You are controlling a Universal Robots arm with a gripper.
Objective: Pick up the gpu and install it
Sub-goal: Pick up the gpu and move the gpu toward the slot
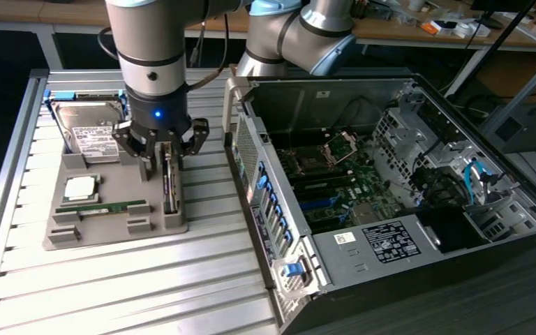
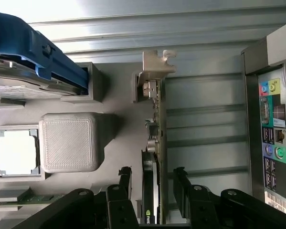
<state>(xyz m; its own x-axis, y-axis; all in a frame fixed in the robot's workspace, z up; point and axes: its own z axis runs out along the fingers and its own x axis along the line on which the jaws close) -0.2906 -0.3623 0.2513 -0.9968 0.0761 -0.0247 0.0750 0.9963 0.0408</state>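
- Worktop (image 1: 109,279): ribbed metal slats, silver, with a bright brushed sheen.
- Holder tray (image 1: 109,230), under the fingers (image 2: 125,179): grey plastic, matt. Its raised block (image 2: 66,142) has a fine ridged, printed texture.
- Gpu (image 2: 155,129), between the fingers: dark circuit board, dull. Its end bracket (image 2: 154,64) is bare silver metal, satin.
- Fingers: black and matt, either plastic or coated metal; hard to tell which.
- Hard drive (image 1: 89,132), beyond the fingers: silver metal casing with a white paper label.
- Carrier (image 2: 37,52): blue plastic, smooth, slightly glossy.
- Processor (image 1: 80,186): bright metal lid, reflective.
- Computer case (image 1: 268,174), beside the fingers: grey sheet metal, perforated.
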